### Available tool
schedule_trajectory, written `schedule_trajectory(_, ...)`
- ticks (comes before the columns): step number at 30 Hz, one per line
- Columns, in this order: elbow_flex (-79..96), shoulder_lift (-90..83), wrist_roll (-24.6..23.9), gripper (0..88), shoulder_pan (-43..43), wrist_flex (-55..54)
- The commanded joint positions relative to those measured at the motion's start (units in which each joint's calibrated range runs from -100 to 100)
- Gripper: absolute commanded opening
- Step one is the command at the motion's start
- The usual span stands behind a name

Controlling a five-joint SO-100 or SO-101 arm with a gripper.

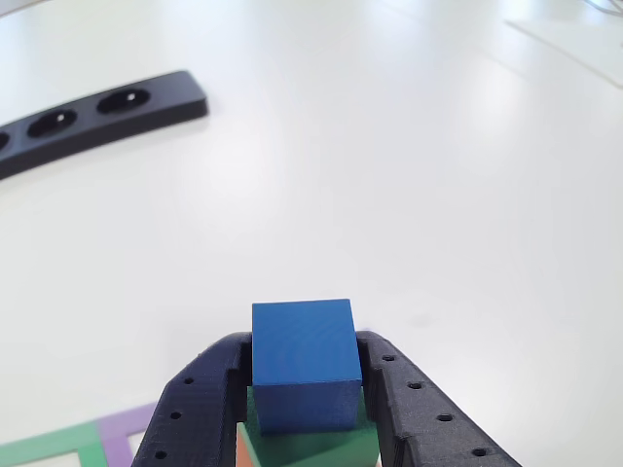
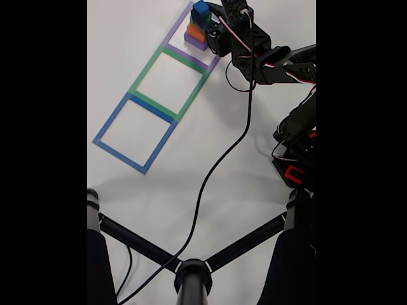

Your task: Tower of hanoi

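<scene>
A blue cube [image 1: 302,365] tops a small stack, resting on a green block [image 1: 311,448] with a sliver of an orange block [image 1: 241,452] below it. My gripper [image 1: 304,342] has its black fingers pressed against both sides of the blue cube. In the fixed view the stack stands at the top, inside a purple taped square [image 2: 180,27]: blue cube [image 2: 201,9], then green block, then orange block [image 2: 196,32], then purple block [image 2: 195,42]. There the gripper [image 2: 208,15] reaches in from the right. A green square [image 2: 141,73] and a blue square [image 2: 107,130] follow in a row toward the lower left.
A black power strip [image 1: 97,112] lies at the far left of the white table. The arm's body [image 2: 299,140] stands on the right, with a black cable [image 2: 216,165] running down to a black stand [image 2: 191,276]. White paper [image 1: 574,34] lies far right.
</scene>
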Motion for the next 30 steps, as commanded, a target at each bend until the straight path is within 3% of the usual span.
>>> schedule_trajectory(1,-3.47,-5.57,0.00,3.1,-0.95,4.50)
schedule_trajectory(11,-16.10,-23.92,0.00,2.3,-2.47,38.57)
schedule_trajectory(24,-56.80,-34.73,0.00,2.5,-6.36,102.43)
schedule_trajectory(30,-66.35,-37.22,0.00,2.5,-10.55,116.84)
